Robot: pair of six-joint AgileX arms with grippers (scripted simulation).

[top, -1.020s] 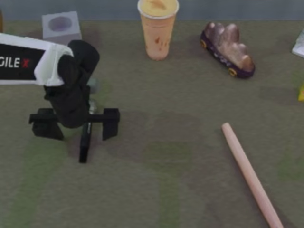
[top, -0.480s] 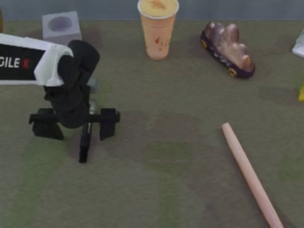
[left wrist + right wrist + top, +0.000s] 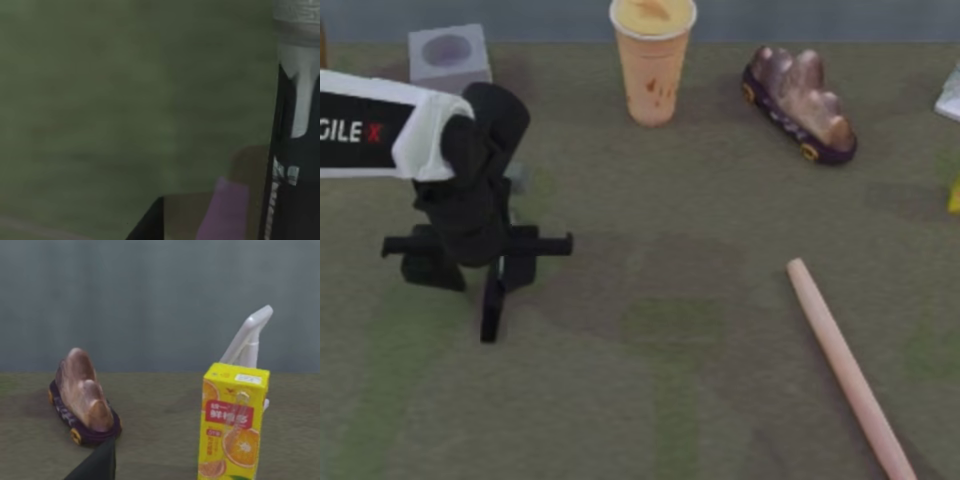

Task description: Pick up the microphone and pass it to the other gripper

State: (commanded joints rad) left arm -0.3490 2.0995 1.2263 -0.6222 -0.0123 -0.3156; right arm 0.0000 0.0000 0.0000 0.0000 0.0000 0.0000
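Now at the surface's (image 3: 650,400) left side: microphone (image 3: 492,308) with its black handle lying on the mat, between the still-closing fingers of the left gripper (image 3: 498,268) directly above it, orange cup (image 3: 652,62) well apart, right gripper unseen from above.

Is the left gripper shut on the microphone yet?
No: the left gripper's fingers are still closing on the microphone handle in the top view.
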